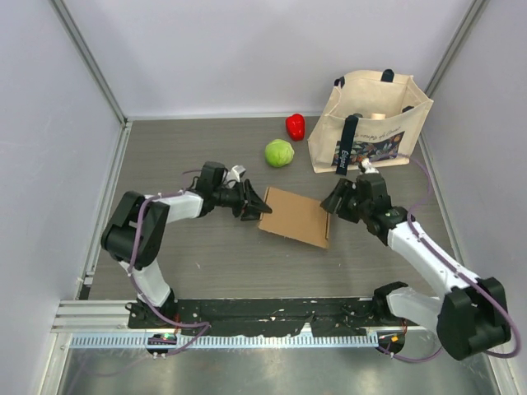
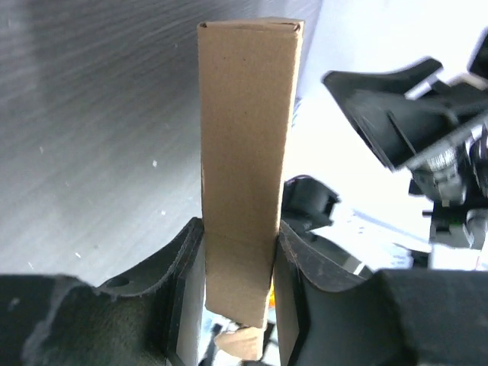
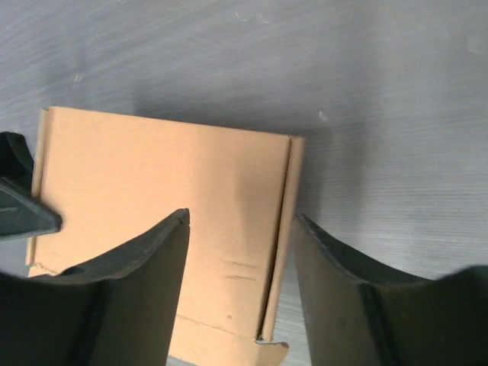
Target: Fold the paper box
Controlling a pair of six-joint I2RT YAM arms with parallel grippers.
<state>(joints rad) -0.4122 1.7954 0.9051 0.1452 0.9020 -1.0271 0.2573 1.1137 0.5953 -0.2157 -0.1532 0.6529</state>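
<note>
Left wrist view: my left pincer (image 2: 238, 229) is clamped on the paper box (image 2: 245, 114). One finger (image 2: 183, 297) presses each side of the cardboard, which fills the gap between them. Straight ahead of this pincer the box runs away as a narrow brown strip with a square, free far end. To the left of the strip lies bare grey table (image 2: 91, 137). To the right the picture is bright and blurred, with black parts I cannot make out.

My right pincer (image 3: 241, 217) stands apart and grips nothing. It hangs over the box edge nearest it. One finger is above the cardboard face and the other is past the edge, above the table, with a creased strip along that edge lying between them. At the box's opposite edge the tip of my left pincer shows.

From above, the box is held up off the table between my two pincers, the left at one edge, the right at a corner of the other. Behind both pincers, grey table runs back to my arm bases. Just beyond my left pincer sits a green ball (image 1: 279, 153), and farther on a red thing (image 1: 295, 126). Close beyond my right pincer stands a tote bag (image 1: 387, 136), upright with its mouth open. Something pale shows inside, but I cannot tell what. Walls (image 1: 247, 49) close the table on the far side and both flanks.
</note>
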